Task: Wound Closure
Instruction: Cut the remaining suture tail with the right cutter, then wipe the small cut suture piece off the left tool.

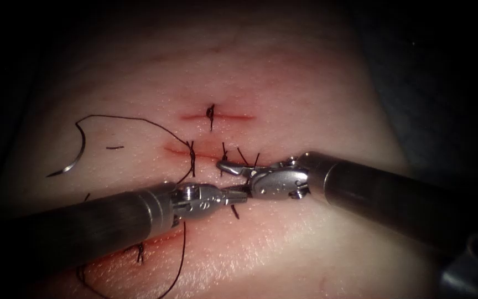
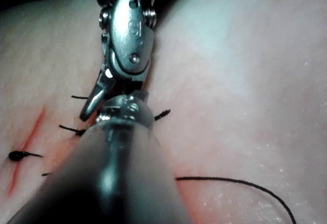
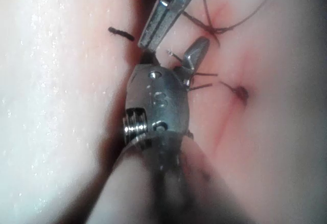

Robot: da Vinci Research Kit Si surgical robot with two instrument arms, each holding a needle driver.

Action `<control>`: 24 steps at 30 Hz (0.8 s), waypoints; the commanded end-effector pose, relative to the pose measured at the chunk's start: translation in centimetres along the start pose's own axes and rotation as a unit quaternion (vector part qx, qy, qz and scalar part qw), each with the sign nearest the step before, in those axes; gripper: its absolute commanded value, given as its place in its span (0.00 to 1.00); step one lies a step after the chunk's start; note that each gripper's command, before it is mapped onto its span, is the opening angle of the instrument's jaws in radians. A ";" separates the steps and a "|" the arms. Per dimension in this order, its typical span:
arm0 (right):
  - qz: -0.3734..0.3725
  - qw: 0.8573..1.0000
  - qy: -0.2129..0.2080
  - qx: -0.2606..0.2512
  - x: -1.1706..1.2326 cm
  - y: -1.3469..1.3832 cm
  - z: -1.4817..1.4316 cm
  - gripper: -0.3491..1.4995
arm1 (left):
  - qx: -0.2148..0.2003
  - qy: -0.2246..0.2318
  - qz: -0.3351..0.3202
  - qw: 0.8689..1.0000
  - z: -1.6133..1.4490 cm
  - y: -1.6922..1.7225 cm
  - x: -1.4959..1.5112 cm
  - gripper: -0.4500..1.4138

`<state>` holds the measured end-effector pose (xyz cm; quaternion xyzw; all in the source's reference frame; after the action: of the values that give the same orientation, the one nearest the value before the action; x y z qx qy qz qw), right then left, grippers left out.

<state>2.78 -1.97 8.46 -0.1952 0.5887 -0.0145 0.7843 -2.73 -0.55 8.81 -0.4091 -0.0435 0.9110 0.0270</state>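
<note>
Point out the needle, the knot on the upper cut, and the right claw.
needle (image 1: 78,150): endoscope view, mid-curve, lying free on the tissue left of the cuts.
knot on the upper cut (image 1: 211,113): endoscope view, its dark middle.
right claw (image 1: 229,166): endoscope view, between its tips.

I work at a surgical practice bench: a pale slab of tissue (image 1: 283,83) lies lit under an endoscope, its short cuts (image 1: 217,116) stitched with dark thread (image 1: 181,266), darkness all around it.

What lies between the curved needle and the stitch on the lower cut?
In the endoscope view, one short cut end of thread on bare tissue; the thread arcs above it. The needle lies loose, not in the tissue.
</note>
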 end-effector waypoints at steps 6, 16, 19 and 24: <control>0.004 1.000 -0.022 -0.010 -0.05 0.08 -0.33 0.99 | 0.013 0.007 -0.002 1.000 -0.09 0.15 -0.03 0.00; 0.002 1.000 -0.028 -0.009 -0.05 0.04 -0.43 0.99 | 0.018 0.012 -0.008 1.000 -0.08 0.08 0.10 0.00; 0.002 1.000 -0.025 -0.006 -0.06 0.04 -0.50 0.99 | 0.018 0.013 -0.007 1.000 -0.10 0.09 0.09 0.00; 0.001 1.000 -0.025 -0.002 -0.11 0.07 -0.74 0.99 | 0.024 0.017 0.000 1.000 -0.13 0.28 0.08 0.00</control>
<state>2.00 -2.13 8.32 -0.1965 0.5683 -0.0062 0.7990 -2.65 -0.87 8.57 -0.4242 -0.0214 0.9045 0.0393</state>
